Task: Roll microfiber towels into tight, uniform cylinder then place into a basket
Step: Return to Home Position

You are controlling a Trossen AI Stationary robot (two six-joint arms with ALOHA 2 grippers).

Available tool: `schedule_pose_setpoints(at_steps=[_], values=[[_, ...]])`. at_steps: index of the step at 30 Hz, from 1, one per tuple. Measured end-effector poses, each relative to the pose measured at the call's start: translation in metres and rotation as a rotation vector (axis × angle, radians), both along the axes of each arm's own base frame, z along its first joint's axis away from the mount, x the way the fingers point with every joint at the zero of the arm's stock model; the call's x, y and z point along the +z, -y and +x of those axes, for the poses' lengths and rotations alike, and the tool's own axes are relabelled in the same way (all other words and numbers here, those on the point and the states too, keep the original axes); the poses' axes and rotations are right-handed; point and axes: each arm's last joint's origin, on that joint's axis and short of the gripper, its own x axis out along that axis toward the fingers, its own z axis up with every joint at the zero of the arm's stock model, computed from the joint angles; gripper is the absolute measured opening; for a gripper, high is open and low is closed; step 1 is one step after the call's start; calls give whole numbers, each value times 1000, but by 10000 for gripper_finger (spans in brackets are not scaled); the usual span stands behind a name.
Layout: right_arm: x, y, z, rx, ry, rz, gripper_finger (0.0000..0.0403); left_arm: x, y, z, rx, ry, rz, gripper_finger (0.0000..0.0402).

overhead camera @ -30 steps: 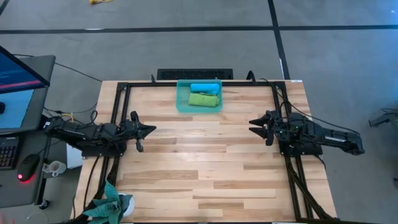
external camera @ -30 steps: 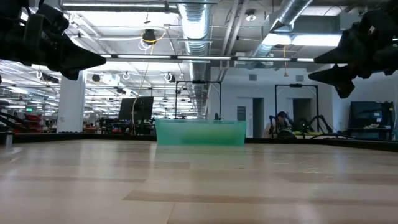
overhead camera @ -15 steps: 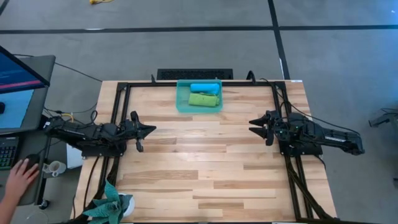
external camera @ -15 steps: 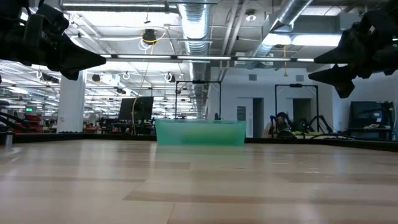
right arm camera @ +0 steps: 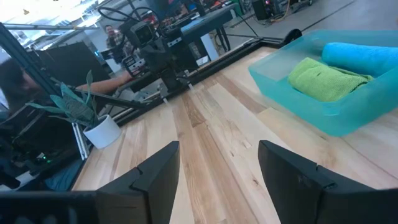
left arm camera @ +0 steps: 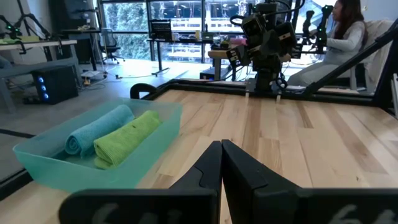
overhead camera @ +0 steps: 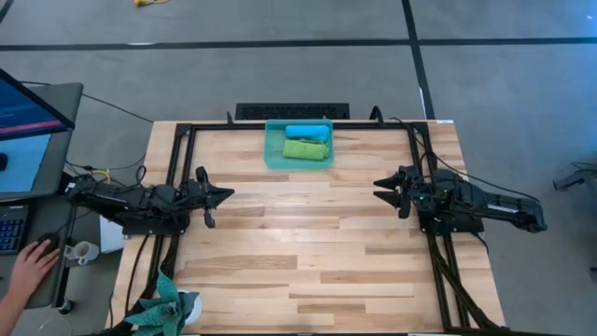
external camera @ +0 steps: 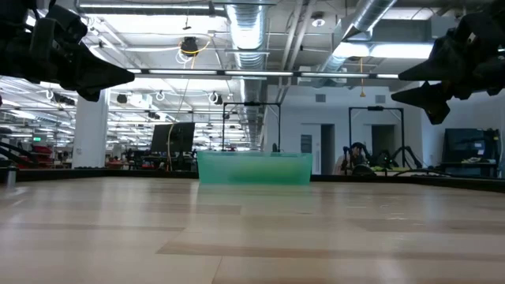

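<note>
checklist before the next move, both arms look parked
1. Towels binned: ok. The blue towel and the green towel lie side by side in the basket.
2. Roll tightness: cannot tell.
3. Left gripper: ok, shut on nothing, above the table's left side.
4. Right gripper: ok, open and empty, above the right side.
5. Person's hand: ok, at the desk off the table, apart from both arms.

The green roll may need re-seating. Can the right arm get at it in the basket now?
Probably yes: the right claw is open, nothing stands between it and the basket, and the green towel lies uncovered beside the blue towel.
</note>
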Motion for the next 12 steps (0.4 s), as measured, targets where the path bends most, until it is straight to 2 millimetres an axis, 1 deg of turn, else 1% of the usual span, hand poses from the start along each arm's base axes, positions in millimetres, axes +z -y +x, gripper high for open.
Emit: schedule_pose_setpoints(at_steps=[12], values=[[0,0,0,-1,0,0,240,0,0,0,0,1,-4,0]])
